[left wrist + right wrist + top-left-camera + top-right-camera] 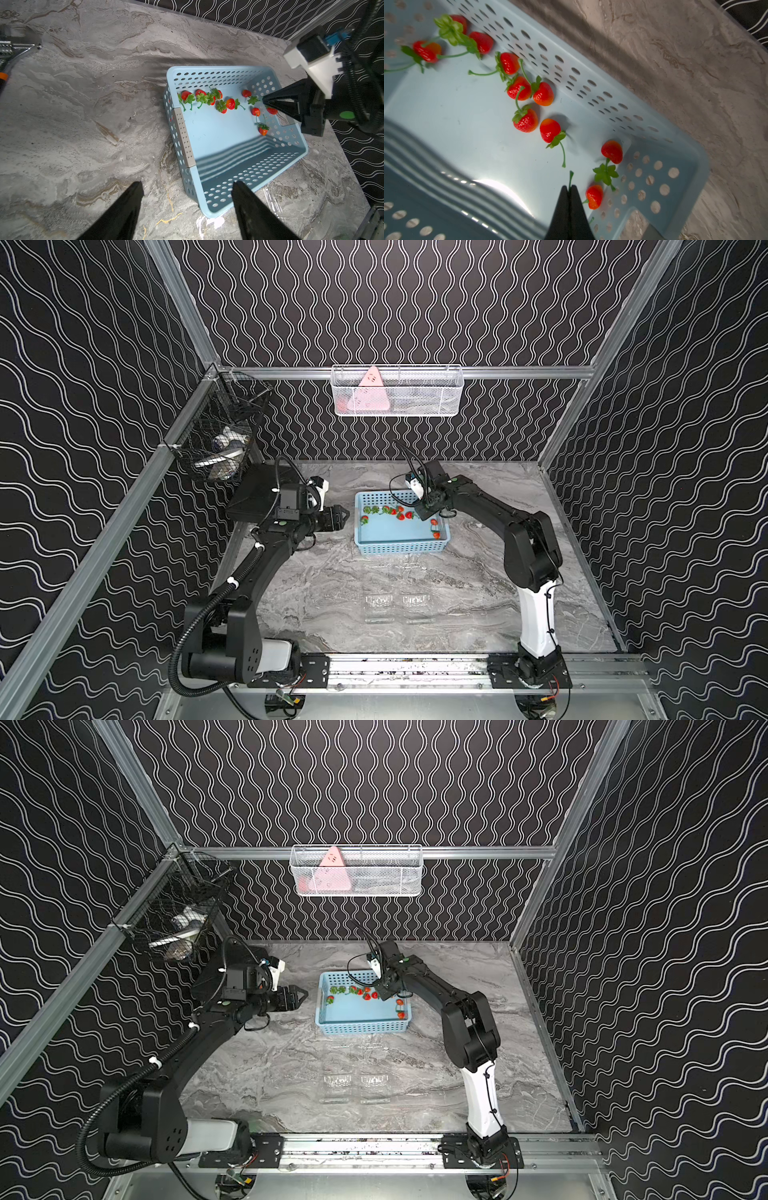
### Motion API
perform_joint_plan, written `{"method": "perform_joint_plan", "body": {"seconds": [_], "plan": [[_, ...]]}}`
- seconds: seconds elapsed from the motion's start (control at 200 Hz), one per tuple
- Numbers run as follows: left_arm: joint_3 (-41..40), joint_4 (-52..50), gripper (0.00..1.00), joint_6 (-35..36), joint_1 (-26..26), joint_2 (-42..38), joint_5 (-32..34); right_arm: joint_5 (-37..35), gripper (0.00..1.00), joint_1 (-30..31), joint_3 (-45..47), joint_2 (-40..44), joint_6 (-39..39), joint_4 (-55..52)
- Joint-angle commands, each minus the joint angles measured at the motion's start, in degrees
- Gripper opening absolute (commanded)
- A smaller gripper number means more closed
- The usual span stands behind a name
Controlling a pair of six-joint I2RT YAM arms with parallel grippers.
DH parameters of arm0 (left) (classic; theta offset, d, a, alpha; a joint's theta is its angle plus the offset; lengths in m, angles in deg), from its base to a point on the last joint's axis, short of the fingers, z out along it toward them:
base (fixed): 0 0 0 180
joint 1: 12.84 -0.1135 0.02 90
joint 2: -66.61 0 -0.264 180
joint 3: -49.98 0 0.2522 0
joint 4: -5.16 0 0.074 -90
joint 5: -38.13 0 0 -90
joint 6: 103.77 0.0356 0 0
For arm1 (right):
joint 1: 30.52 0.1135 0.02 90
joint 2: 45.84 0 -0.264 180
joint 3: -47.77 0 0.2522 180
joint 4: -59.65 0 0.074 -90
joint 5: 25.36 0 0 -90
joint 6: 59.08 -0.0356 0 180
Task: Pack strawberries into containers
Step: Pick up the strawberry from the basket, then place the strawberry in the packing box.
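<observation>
Containers (379, 600) sit empty; strawberries (230, 103) all lie in the blue basket (218, 68); right hand (569, 188) clenches one stem (570, 176); left hand (187, 182) hangs released.

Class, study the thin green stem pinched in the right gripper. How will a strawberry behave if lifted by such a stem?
The stem in the right gripper is thin, and others curve, so it probably flexes: a berry would dangle and swing. The strawberries look small, likely light, so the pinch may hold. Rounded, a dropped one could roll.
</observation>
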Motion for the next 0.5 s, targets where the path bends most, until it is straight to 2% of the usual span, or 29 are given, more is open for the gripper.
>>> {"method": "perform_joint_plan", "body": {"seconds": [0.0,0.045,0.125,0.37,0.495], "plan": [[0.23,0.54,0.73,0.28,-0.07,-0.58,-0.45,1.29,0.00,-0.01,0.62,2.75,-1.53,0.22],[0.23,0.66,0.73,0.20,-0.07,-0.65,-0.49,1.12,0.00,0.08,1.11,3.35,-2.03,-0.97],[0.32,0.84,0.73,0.04,-0.07,-0.32,-0.88,2.58,0.00,0.63,4.06,9.21,-3.81,-1.89],[0.48,1.02,0.73,-0.26,-0.03,-0.13,-1.46,15.44,0.02,2.21,22.43,30.59,-14.20,1.28],[0.50,1.46,0.73,-0.77,-0.06,0.13,-2.15,17.25,0.02,6.23,30.25,38.04,-18.09,-0.23]]}}
